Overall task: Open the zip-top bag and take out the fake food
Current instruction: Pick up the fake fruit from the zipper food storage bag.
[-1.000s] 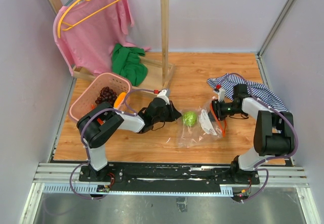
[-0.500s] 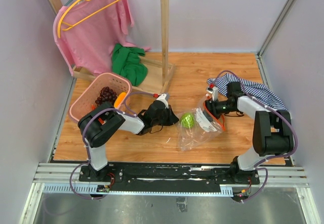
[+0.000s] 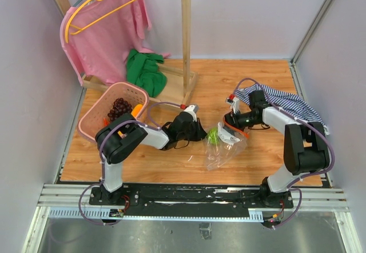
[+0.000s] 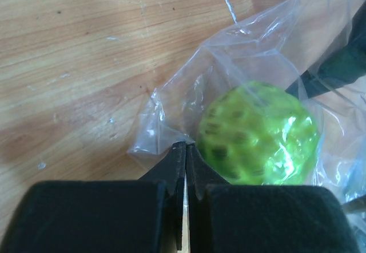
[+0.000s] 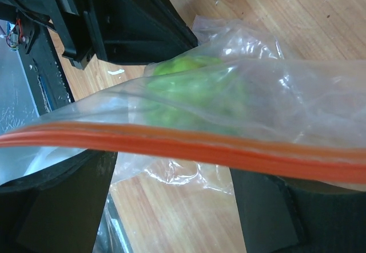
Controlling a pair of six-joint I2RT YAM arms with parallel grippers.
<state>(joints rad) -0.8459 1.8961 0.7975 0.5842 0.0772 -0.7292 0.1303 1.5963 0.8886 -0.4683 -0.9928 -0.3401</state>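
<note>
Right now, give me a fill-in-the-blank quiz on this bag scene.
The ball inside the zip-top bag is ___.
The fingers pinching the bag's corner belong to the ___ arm.
The bag's zip strip is ___.
The grapes lie in a pink ___.
Missing: green, left, orange, basket.

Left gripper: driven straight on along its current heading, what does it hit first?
The zip-top bag: the shut left gripper sits at its crumpled corner. Pushing further would probably meet the green ball inside, just beside the line; depth is unclear.
</note>
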